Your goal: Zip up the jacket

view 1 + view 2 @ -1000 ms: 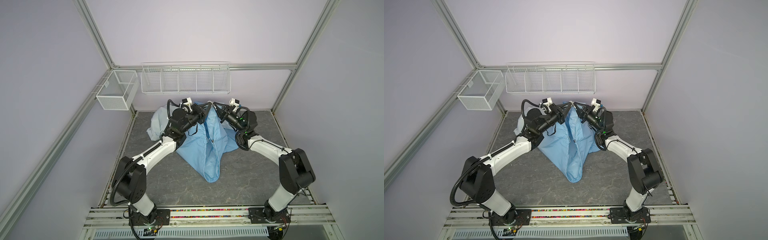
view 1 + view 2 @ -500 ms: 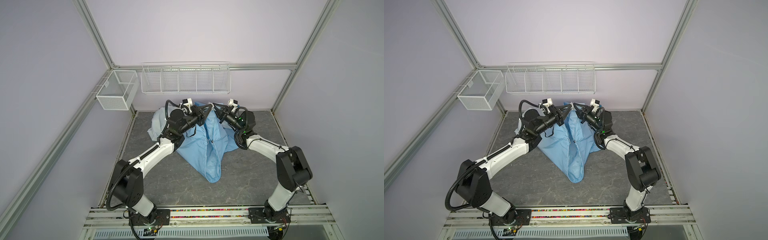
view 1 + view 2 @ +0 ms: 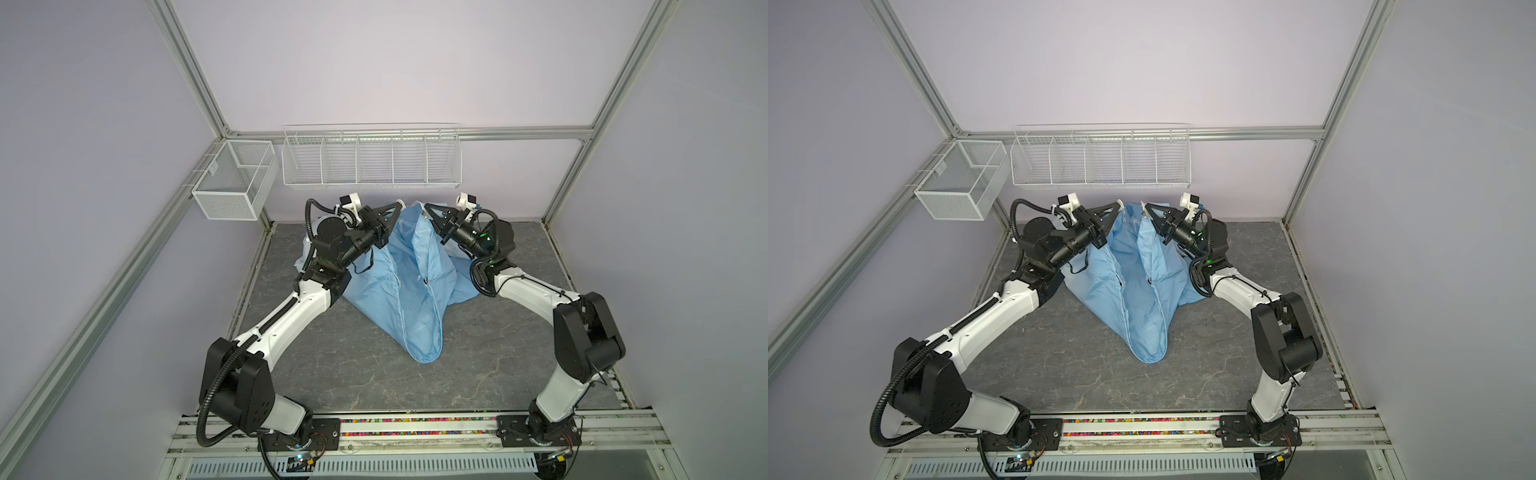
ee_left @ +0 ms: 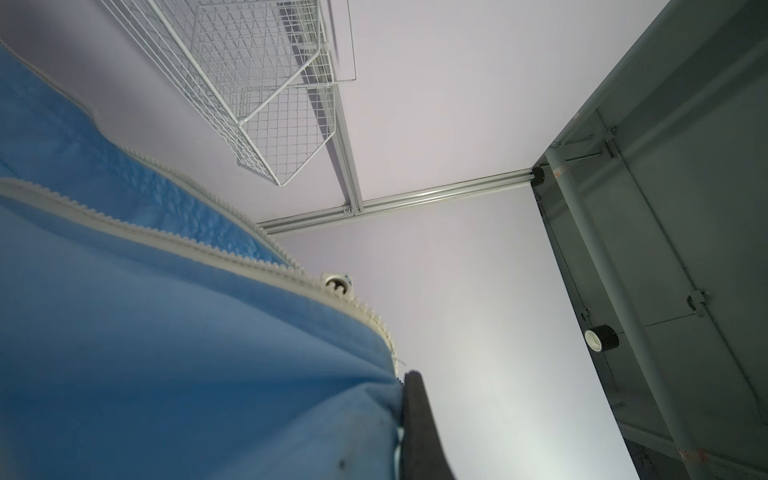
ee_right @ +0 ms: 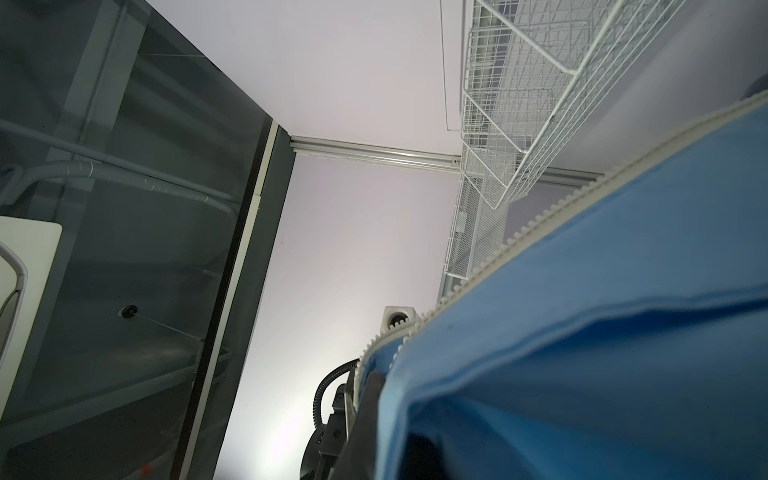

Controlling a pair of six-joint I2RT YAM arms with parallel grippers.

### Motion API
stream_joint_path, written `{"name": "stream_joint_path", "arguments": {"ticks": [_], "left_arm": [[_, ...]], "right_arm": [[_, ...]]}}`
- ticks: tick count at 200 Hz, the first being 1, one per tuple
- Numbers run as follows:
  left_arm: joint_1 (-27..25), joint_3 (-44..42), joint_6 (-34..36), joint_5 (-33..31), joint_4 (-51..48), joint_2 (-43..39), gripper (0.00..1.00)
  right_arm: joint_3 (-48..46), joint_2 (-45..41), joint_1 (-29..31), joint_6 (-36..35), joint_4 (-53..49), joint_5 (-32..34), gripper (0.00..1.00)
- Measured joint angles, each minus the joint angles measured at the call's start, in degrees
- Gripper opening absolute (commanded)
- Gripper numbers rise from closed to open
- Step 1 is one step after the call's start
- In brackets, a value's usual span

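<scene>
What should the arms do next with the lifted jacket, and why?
Probably lower both arms and spread the jacket flat on the table. The left gripper and right gripper each pinch an upper front corner, held raised; the front hangs open with its zipper edges apart, and only the lower end rests on the table.

Bare tabletop [image 3: 365, 386] in front of the jacket [image 3: 399, 299]; wire rack [image 3: 371, 158] close above and behind its top edge.
</scene>
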Motion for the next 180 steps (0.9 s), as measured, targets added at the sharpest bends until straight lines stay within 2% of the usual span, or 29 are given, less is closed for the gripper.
{"name": "stream_joint_path", "arguments": {"ticks": [60,180], "left_arm": [[-1.6,5.3,0.4,0.0,-0.3,5.6,0.00],[-4.0,5.7,0.4,-1.1,2.3,7.7,0.00]], "right_arm": [[0.7,0.0,0.1,-0.7,-0.4,0.0,0.07],[1.6,0.0,0.7,-1.7,-2.3,3.5,0.07]]}}
